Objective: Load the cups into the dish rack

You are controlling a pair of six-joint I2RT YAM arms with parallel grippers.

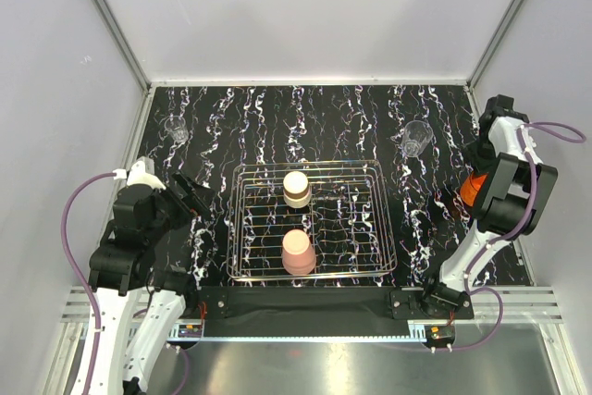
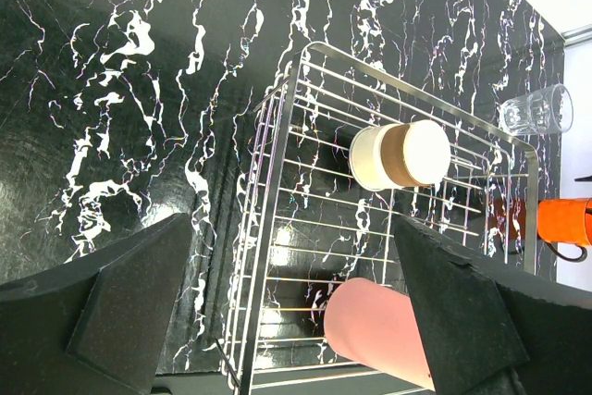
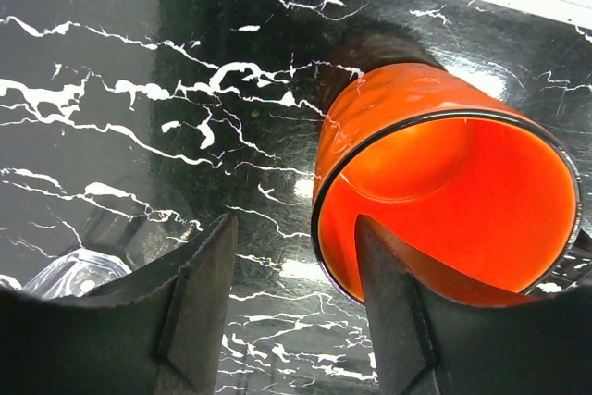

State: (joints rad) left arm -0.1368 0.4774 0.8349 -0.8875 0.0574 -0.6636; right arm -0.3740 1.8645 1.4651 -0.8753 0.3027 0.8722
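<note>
Two cups, the cream cup [image 1: 296,188] and pink tumbler [image 1: 297,249], stood in the dish rack [image 1: 351,166]. Three waited on the table [image 1: 231,117]: one clear glass [image 1: 176,129] far left, another clear glass [image 1: 415,137] far right, and the orange cup [image 3: 444,191], its rim between the right gripper [image 3: 296,228]'s parted, unclosed jaws. The left gripper [image 2: 291,228] gaped wide, empty.

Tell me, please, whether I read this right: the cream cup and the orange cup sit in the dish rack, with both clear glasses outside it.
Not quite: with the cream cup in the dish rack sits the pink tumbler, not the orange cup, which is outside it, as the top external view shows. Both clear glasses are outside.
</note>
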